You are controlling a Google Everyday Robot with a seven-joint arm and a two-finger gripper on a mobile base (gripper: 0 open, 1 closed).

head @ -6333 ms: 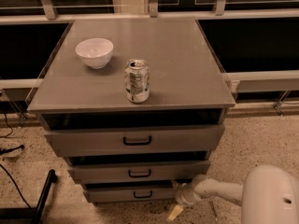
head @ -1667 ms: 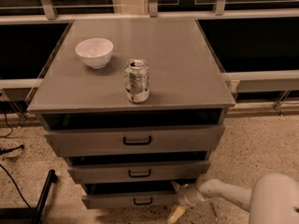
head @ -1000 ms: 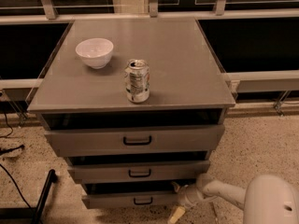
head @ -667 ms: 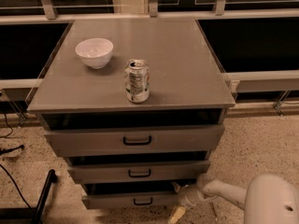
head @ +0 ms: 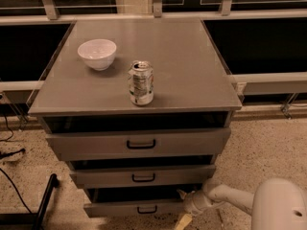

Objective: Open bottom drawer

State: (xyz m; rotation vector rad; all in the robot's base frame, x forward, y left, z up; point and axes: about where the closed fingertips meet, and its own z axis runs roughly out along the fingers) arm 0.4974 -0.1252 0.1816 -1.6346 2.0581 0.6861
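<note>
The bottom drawer (head: 120, 209) is the lowest and narrowest of three grey drawers in the cabinet, with a small black loop handle (head: 147, 209) at its centre. It stands pulled out a little, with a dark gap above its front. My gripper (head: 184, 201) is at the drawer's right front corner, at the end of my white arm (head: 230, 198) that reaches in from the lower right. It sits right against the drawer's right end.
The cabinet top (head: 182, 56) carries a white bowl (head: 97, 53) at the back left and a drink can (head: 141, 82) near the front middle. The middle drawer (head: 144, 176) and top drawer (head: 139, 143) are above. A black stand leg (head: 45, 198) and cables lie on the speckled floor at left.
The bottom drawer has come out slightly compared with the oldest frame. My gripper and arm have shifted a little toward me at the drawer's right corner.
</note>
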